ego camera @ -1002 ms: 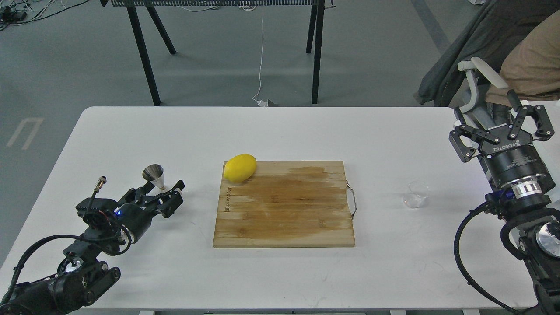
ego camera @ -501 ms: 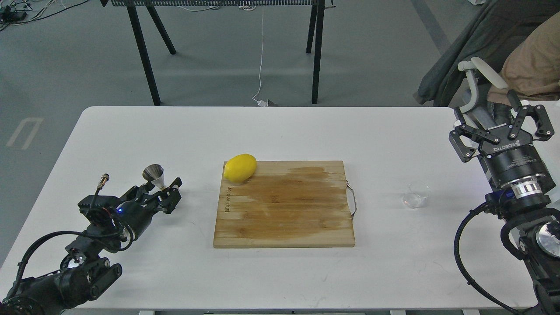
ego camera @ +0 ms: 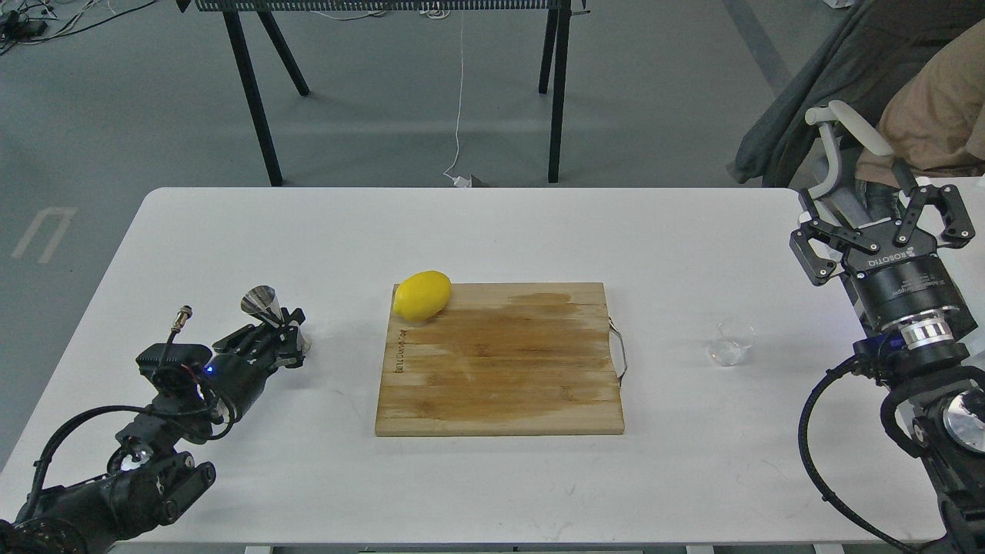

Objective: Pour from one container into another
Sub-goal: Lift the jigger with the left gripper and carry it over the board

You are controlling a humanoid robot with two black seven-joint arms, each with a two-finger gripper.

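The shiny steel jigger (ego camera: 258,301) stands at the table's left, leaning a little to the left. Its upper cone and a bit of its lower cone show. My left gripper (ego camera: 277,328) reaches in from below left, and its dark fingers are closed around the jigger's waist and lower cone, hiding most of them. The small clear glass cup (ego camera: 731,342) sits upright and alone on the table to the right of the board. My right gripper (ego camera: 877,228) hangs well above and to the right of the cup, fingers spread wide with nothing in them.
A wooden cutting board (ego camera: 500,362) with a metal handle on its right side lies mid-table on the white table (ego camera: 539,231), with a yellow lemon (ego camera: 422,295) on its far left corner. A seated person and a chair are at the far right, and black table legs stand beyond.
My left gripper slid left and forward and closed its fingers around the jigger, which shifted left and tipped slightly. The right arm and the glass cup stayed put.
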